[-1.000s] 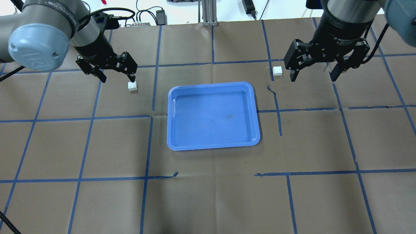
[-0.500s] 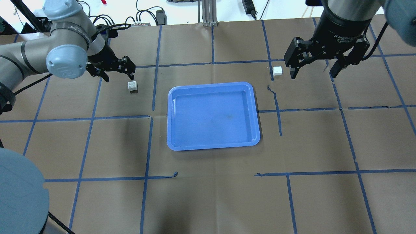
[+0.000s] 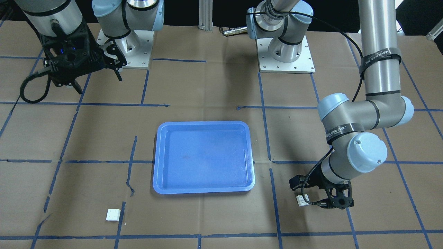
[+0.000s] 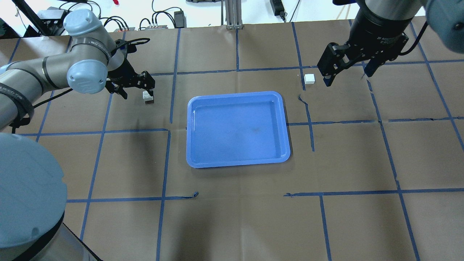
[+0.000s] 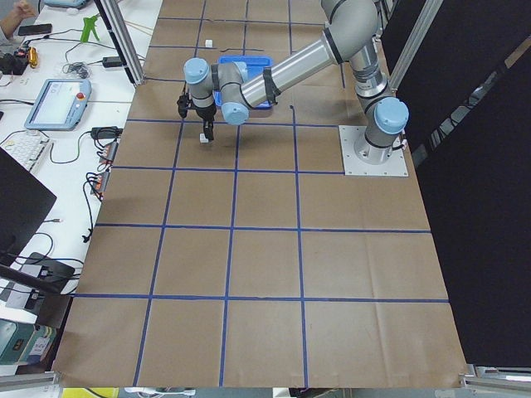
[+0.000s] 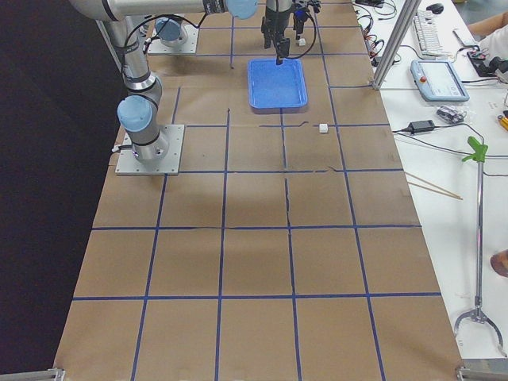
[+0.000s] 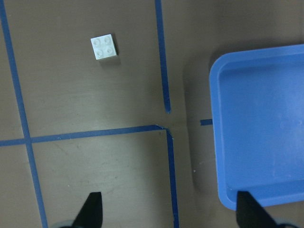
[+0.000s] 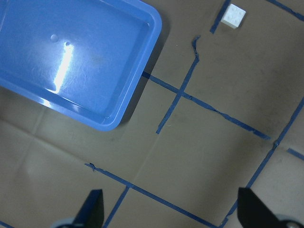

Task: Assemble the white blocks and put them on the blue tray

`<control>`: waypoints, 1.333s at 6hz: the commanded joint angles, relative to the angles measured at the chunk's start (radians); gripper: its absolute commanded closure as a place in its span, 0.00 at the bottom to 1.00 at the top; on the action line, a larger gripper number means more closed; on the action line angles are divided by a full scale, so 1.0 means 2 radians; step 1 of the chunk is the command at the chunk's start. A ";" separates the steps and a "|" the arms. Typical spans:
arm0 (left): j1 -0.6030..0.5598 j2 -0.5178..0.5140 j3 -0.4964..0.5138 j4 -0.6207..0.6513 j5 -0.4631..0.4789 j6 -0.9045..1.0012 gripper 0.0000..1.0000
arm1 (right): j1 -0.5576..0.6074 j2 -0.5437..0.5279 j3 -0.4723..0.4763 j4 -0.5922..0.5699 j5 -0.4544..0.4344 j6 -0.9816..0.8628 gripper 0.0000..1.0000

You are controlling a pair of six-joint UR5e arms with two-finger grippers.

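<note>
One white block (image 4: pixel 146 97) lies on the table left of the blue tray (image 4: pixel 237 159). My left gripper (image 4: pixel 139 90) is open and low beside it, with one finger close to the block's far side. In the left wrist view the block (image 7: pixel 104 47) lies ahead of the open fingertips (image 7: pixel 92 209), untouched. The other white block (image 4: pixel 309 78) lies right of the tray's far corner. My right gripper (image 4: pixel 348 74) is open and hangs high, to the right of that block. The right wrist view shows this block (image 8: pixel 233 15) and the tray (image 8: pixel 118 118) far below.
The table is covered in brown paper with a grid of blue tape (image 4: pixel 166 159). Both arm bases (image 3: pixel 283 58) stand at the robot's edge. Cables and a power brick (image 4: pixel 179 16) lie beyond the far edge.
My left arm has swung round and its gripper has come down close to the left block. My right gripper has turned and shifted slightly away. Neither block nor the tray has moved.
</note>
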 commanded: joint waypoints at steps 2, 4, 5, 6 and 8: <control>-0.001 -0.023 0.001 0.044 -0.001 -0.002 0.39 | -0.007 0.038 -0.009 -0.029 0.000 -0.270 0.00; -0.001 -0.019 0.005 0.044 -0.002 0.005 0.98 | -0.020 0.098 -0.072 -0.031 0.000 -0.437 0.00; -0.001 -0.014 0.006 0.044 -0.003 0.010 1.00 | -0.035 0.128 -0.098 -0.031 0.004 -0.511 0.00; -0.002 0.002 0.005 0.044 -0.003 0.045 1.00 | -0.050 0.159 -0.110 -0.044 0.033 -0.554 0.00; -0.064 0.046 -0.016 0.031 -0.003 0.152 1.00 | -0.062 0.207 -0.108 -0.110 0.055 -0.558 0.00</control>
